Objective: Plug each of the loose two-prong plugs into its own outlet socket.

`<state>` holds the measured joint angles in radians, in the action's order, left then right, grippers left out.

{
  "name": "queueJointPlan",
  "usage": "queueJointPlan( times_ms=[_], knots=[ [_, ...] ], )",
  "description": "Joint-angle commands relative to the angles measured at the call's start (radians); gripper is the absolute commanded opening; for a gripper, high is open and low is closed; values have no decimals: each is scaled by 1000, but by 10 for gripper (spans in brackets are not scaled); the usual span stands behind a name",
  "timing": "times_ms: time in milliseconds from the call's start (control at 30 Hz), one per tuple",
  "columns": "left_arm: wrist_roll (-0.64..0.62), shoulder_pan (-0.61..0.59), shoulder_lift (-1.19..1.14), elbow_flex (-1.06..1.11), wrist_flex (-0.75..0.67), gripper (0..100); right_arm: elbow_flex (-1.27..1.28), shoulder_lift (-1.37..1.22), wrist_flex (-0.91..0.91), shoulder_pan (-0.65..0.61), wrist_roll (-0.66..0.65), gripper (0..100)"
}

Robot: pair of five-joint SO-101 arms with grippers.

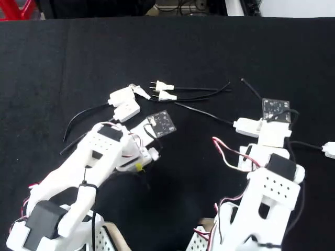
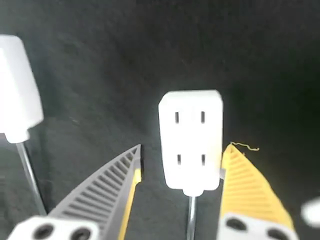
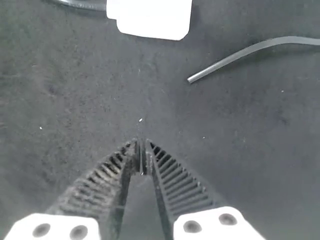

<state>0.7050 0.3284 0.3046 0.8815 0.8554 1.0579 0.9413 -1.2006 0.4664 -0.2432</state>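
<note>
**Left hand open around an outlet, plugs lying loose**

Two loose plugs lie on the black surface (image 1: 47, 63), a little toward 12 o'clock from its middle. The first plug (image 1: 162, 85) has the second plug (image 1: 167, 95) just at its 6 o'clock. Both point their prongs toward 9 o'clock, and their thin black cables run toward 3 o'clock.

At 9 o'clock from them are two white blocks on cables that look like outlets. They are the far block (image 1: 121, 95) and the near block (image 1: 127, 111), and they lie close together. A third plug (image 1: 140, 90) lies against the far block, but I cannot tell if it is pushed in.

In the left wrist view, a slotted outlet (image 2: 190, 140) with two pairs of slots lies flat between the fingers of the left hand (image 2: 183, 149). This hand is partly open and grips nothing. The yellow finger (image 2: 247, 182) is just beside the outlet's edge, and the grey finger (image 2: 107, 182) is apart from it. I cannot tell which block of the high view this outlet is.

The left arm (image 1: 78, 178) comes in from 7 o'clock. The right arm (image 1: 272, 193) comes in from 5 o'clock.

The right hand (image 3: 141, 150) is fully closed with nothing in it, over bare cloth. A white block (image 3: 150, 17) and a loose cable end (image 3: 240, 54) lie near it.
</note>
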Motion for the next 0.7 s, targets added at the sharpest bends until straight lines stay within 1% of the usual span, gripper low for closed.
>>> queueJointPlan(
  times_ms=[0,67,100,167,233,333,433,500,600,667],
  knots=[
    [-63,-10,8,8,-106,252,-61,68,-3,12,37,15],
    [-89,1,-35,-2,-104,244,-41,105,3,9,35,15],
    [-89,7,-58,-12,-106,220,-31,125,3,3,35,15],
    [-91,18,-107,-42,-97,137,-12,159,3,2,35,15],
    [-86,39,-157,-96,-55,66,-1,188,2,2,35,15],
    [-86,71,-222,-179,46,59,-1,211,-3,6,35,13],
    [-91,102,-262,-246,109,55,-4,209,-3,5,35,13],
    [-91,113,-265,-282,123,30,-4,209,-3,5,35,13],
    [-92,130,-265,-315,121,30,-4,209,-3,5,35,13],
    [-94,165,-272,-340,115,30,-4,209,-5,8,35,13]
  ],
)
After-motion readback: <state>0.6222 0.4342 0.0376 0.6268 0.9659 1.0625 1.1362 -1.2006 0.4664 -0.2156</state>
